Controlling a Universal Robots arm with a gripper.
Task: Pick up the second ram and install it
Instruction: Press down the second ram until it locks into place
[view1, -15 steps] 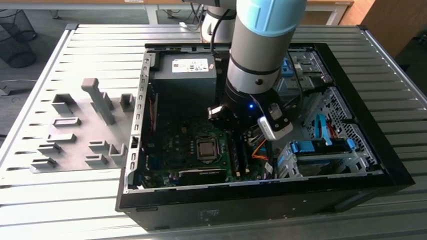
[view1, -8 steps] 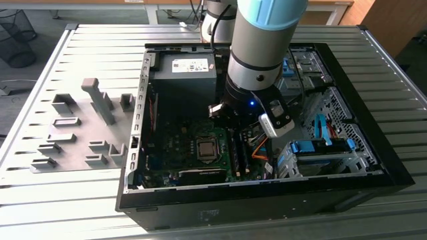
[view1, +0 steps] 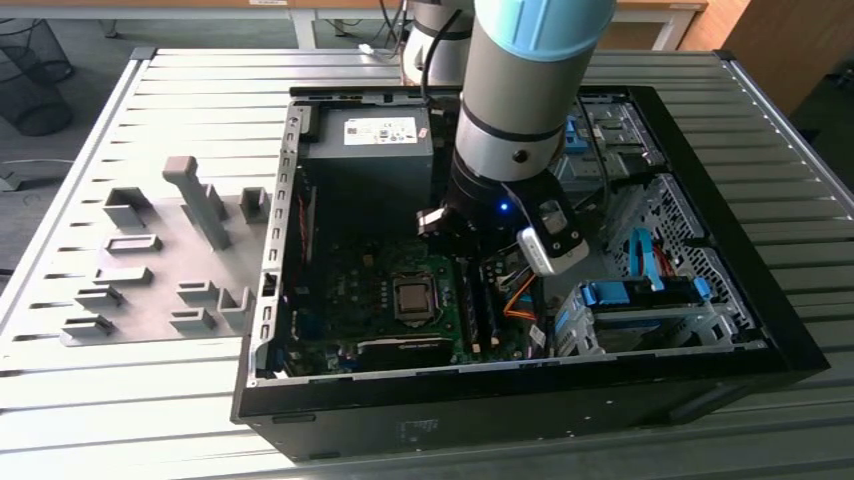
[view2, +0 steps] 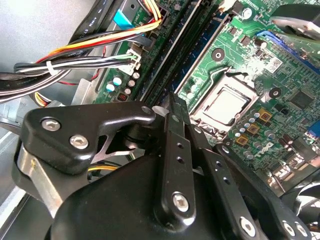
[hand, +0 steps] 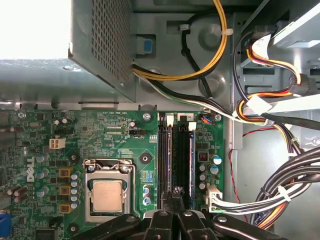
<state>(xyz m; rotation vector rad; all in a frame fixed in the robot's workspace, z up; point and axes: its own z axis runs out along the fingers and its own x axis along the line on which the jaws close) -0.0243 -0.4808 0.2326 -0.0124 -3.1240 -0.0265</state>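
Note:
My gripper (view1: 451, 232) is down inside the open computer case (view1: 747, 330), over the motherboard (hand: 115, 145). In both wrist views its fingers are closed together right above the memory slots (hand: 192, 155) beside the processor socket (hand: 107, 192). The second ram (hand: 178, 160) shows edge-on as a thin dark strip running from the gripper (hand: 176, 192) along one slot. In the second wrist view the ram (view2: 180, 55) stands as a dark bar leading away from the gripper (view2: 173, 100). How deep it sits in the slot is hidden.
The grey power supply (view1: 374, 150) sits close behind the slots. Bundles of coloured cables (hand: 270, 105) run beside them. Blue drive-bay clips (view1: 641, 290) are at the exterior view's right. A grey fixture plate (view1: 160, 260) with blocks lies on the table at the exterior view's left.

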